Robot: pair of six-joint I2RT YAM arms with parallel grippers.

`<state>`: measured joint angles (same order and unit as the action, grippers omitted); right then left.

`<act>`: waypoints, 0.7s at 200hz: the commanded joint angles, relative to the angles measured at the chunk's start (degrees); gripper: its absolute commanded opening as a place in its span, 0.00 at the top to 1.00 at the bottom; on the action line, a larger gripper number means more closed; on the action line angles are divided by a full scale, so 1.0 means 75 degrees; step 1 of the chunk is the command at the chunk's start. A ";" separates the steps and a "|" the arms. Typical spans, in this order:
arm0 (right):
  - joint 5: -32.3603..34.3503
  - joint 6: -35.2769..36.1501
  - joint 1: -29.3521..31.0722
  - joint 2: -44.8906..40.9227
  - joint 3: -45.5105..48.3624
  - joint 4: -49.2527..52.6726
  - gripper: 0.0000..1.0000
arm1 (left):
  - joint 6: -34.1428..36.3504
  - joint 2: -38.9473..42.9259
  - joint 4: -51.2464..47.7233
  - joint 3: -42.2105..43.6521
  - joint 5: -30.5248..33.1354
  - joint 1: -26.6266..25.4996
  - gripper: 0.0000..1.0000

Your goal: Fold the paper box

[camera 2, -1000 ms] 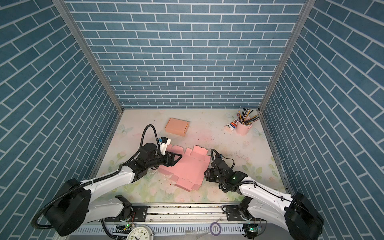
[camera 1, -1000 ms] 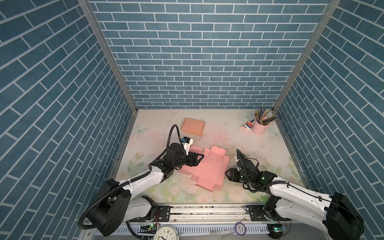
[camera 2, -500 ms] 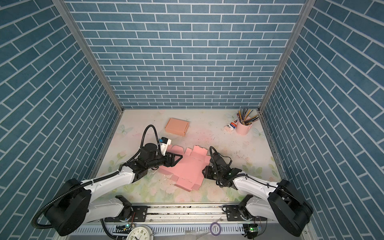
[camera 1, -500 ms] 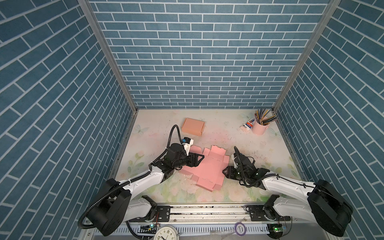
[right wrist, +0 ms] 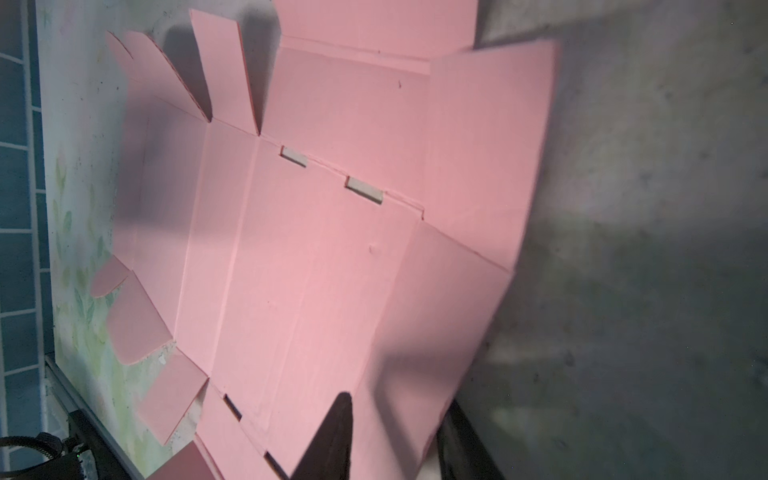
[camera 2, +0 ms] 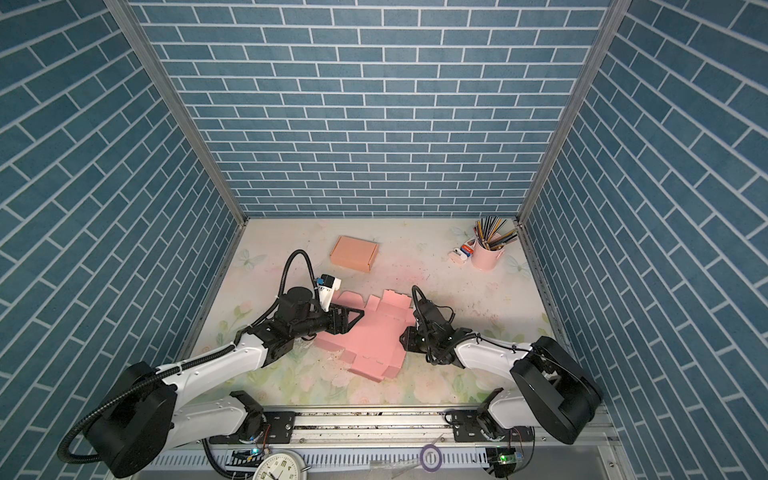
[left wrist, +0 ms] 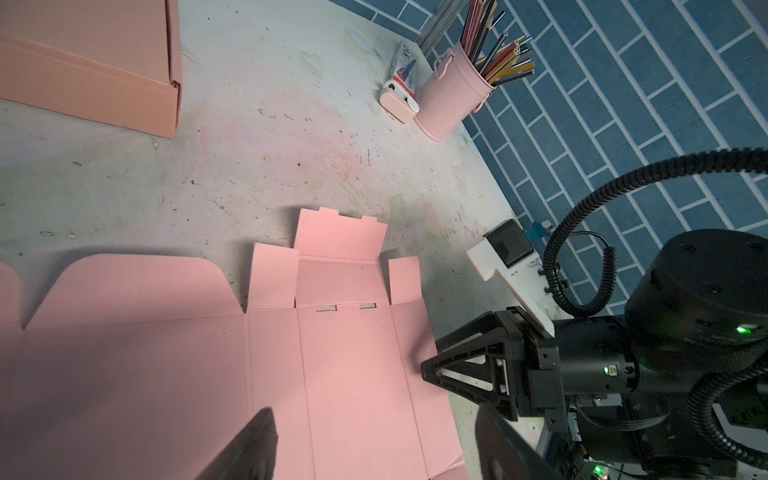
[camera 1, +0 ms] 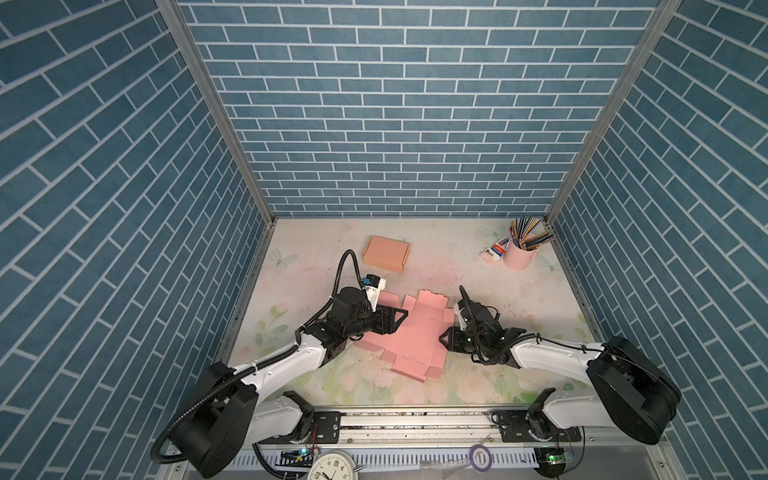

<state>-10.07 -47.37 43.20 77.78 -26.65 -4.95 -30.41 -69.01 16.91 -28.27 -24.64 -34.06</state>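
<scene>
The paper box [camera 1: 411, 332] [camera 2: 370, 336] lies unfolded as a flat pink sheet in the middle of the table. My left gripper [camera 1: 399, 322] [left wrist: 374, 449] hovers open over the sheet's left part, its dark fingers [left wrist: 253, 449] wide apart with only pink card [left wrist: 332, 374] below them. My right gripper [camera 1: 442, 336] [right wrist: 399, 419] straddles the sheet's right edge flap [right wrist: 478, 166]. One finger is over the card and one past its edge. A gap still shows between them, and the flap looks raised off the table.
A closed peach box [camera 1: 385, 253] sits at the back left. A pink cup of pencils [camera 1: 519, 255] and a small tube [camera 1: 496, 249] stand at the back right. A metal rail [camera 1: 415, 419] and a clock [camera 1: 332, 467] run along the front.
My right gripper has slid left onto the sheet's right edge and its jaws have narrowed round the flap. The left arm has stayed put.
</scene>
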 commanded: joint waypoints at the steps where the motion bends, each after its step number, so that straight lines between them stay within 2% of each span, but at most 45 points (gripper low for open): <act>1: 0.0226 0.0336 -0.0064 0.0238 -0.0135 0.0421 0.68 | 0.0146 0.0176 -0.0379 0.0132 0.0210 -0.0034 0.24; 67: -0.0139 0.0728 -0.0471 0.0537 -0.0309 0.0183 0.84 | 0.0226 0.0705 -0.0933 0.0740 0.0673 -0.0041 0.27; 140: -0.0595 0.1420 -0.1200 0.0585 -0.0696 0.0465 0.85 | 0.0276 0.0192 -0.0706 0.0980 0.0768 -0.0052 0.27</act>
<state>-13.26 -40.07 35.29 81.10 -30.02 -3.66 -28.93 -66.15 10.76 -21.80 -19.59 -34.06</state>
